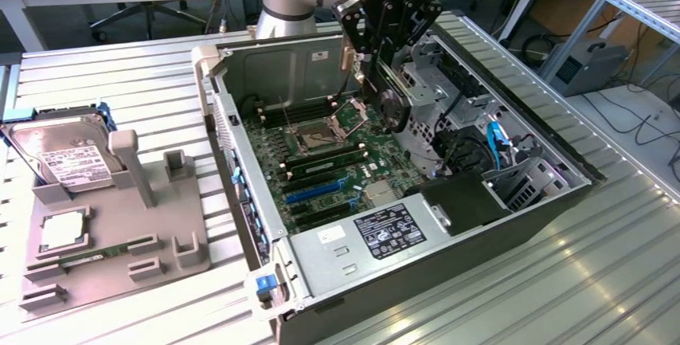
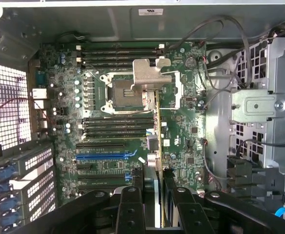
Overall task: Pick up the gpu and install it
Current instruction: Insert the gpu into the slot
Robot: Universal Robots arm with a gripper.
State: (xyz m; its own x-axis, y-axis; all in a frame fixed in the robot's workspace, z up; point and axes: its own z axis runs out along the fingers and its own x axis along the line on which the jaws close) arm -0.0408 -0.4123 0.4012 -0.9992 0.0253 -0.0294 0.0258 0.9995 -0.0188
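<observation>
Exterior view: I saw gripper clamped on gpu, card hanging on edge over open computer case.
Wrist view: gpu edge-on above motherboard, not yet in slot. Install step, I thought; needed careful lining up.

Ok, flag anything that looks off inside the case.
Nothing looks damaged. The gpu, held on edge by the gripper above the motherboard, seems turned crosswise to the blue expansion slot, not lined up with it.
</observation>
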